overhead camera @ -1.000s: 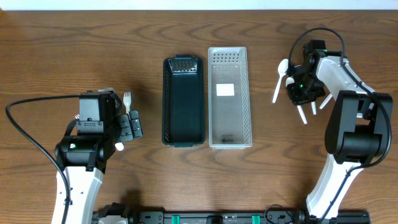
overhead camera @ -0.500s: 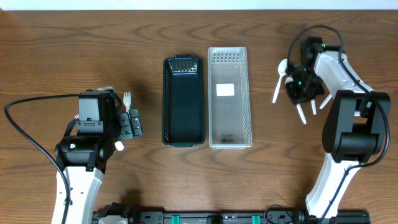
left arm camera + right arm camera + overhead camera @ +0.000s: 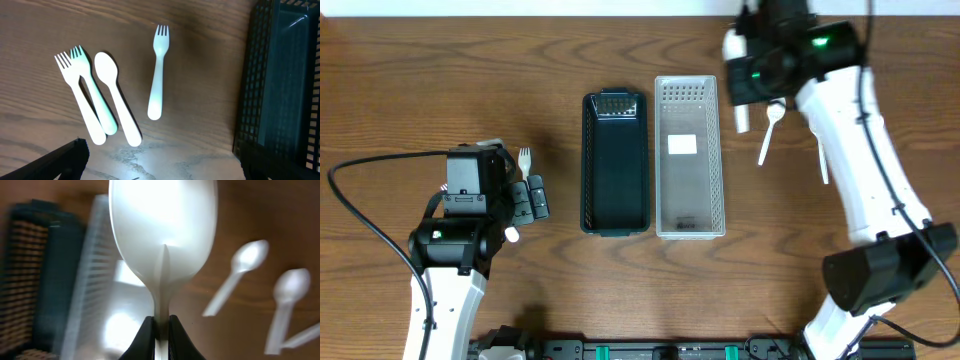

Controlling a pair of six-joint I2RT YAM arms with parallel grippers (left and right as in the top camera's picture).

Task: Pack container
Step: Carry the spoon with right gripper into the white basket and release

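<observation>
**Overhead.** Noted right gripper (image 3: 748,80) raised just off the right rim of the clear tray (image 3: 688,195), at its perforated end. Closed on a spoon (image 3: 742,120), bowl end out past the fingers. Judged a carry toward the clear tray, height kept to clear the rim. Loose spoons (image 3: 767,135) flat on the table (image 3: 620,50) just right of the clear tray, likely next in line. Black tray (image 3: 615,175) just beside the clear tray's left rim. Nothing packed in either, only a white label (image 3: 682,144) on the clear tray's floor. Left gripper (image 3: 532,200) well left of the clear tray, past the black tray, hovering over its own cutlery.

**Left wrist.** Jaws spread wide, nothing between them, tips at the frame's lower corners. Below: two forks (image 3: 82,97) overlapping, a stray spoon (image 3: 117,102) touching them, a lone fork (image 3: 157,75) apart and nearer the black tray's side. Probably parked open for a straight drop onto one piece. Overlap could bring two up at once.

**Right wrist.** Fingers (image 3: 145,340) pinched tight on the held spoon's handle, bowl filling the view. Clear tray blurred below and left. Grip near the bowl. Release not yet made.
</observation>
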